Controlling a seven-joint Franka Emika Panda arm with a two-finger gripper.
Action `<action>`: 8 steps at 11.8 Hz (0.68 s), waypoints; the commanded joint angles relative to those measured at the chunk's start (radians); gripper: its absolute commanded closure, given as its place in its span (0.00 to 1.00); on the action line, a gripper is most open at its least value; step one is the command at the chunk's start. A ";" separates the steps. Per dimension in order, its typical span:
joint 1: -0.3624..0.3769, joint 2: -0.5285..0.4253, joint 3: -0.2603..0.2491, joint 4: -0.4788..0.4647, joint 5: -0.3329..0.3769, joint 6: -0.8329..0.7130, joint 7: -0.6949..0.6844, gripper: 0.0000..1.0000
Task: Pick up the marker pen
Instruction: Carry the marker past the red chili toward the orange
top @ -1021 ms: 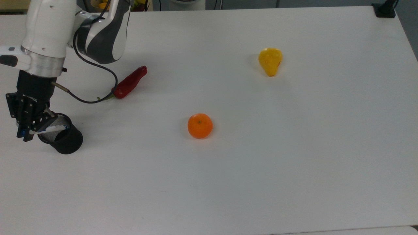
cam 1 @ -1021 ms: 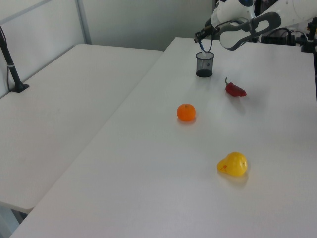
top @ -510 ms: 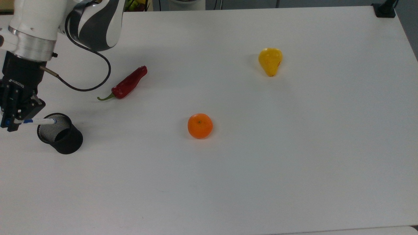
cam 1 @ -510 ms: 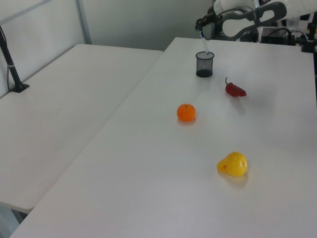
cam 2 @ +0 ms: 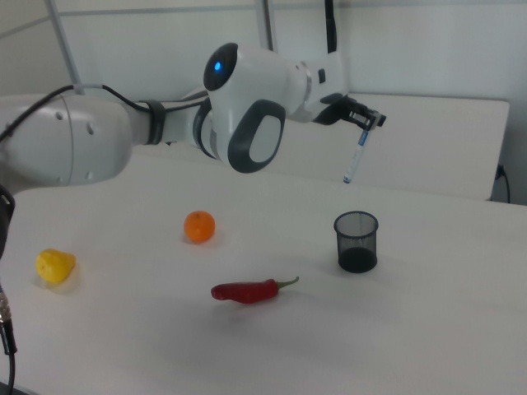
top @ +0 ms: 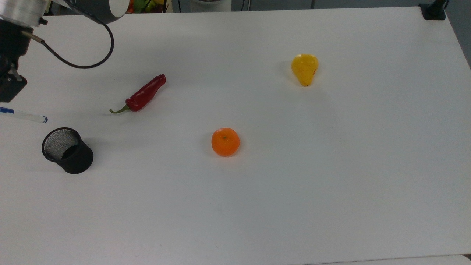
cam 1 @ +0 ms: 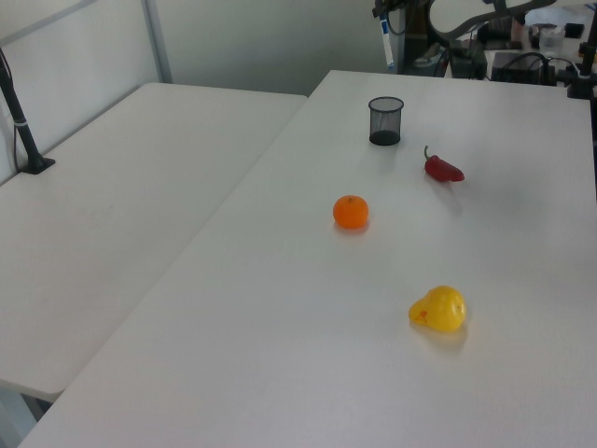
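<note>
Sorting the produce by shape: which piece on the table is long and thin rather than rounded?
The red chilli, lying on its side with a green stem. The orange is a ball and the yellow pear is plump.

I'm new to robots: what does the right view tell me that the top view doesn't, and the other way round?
Right view: the gripper pinches the marker pen by its top end, so it hangs in the air higher than the black mesh cup. Top view: you look down into the cup's open mouth, and a black mount sits at a table corner. Both: pen, cup, red chilli, orange, yellow pear.
</note>
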 commanded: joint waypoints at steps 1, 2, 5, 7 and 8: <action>0.042 -0.122 0.004 -0.067 0.015 -0.126 0.012 1.00; 0.048 -0.145 0.007 -0.067 0.016 -0.195 0.012 1.00; 0.068 -0.219 0.054 -0.067 0.016 -0.430 0.012 1.00; 0.086 -0.252 0.084 -0.070 0.016 -0.609 0.009 1.00; 0.103 -0.262 0.097 -0.070 0.016 -0.707 0.006 1.00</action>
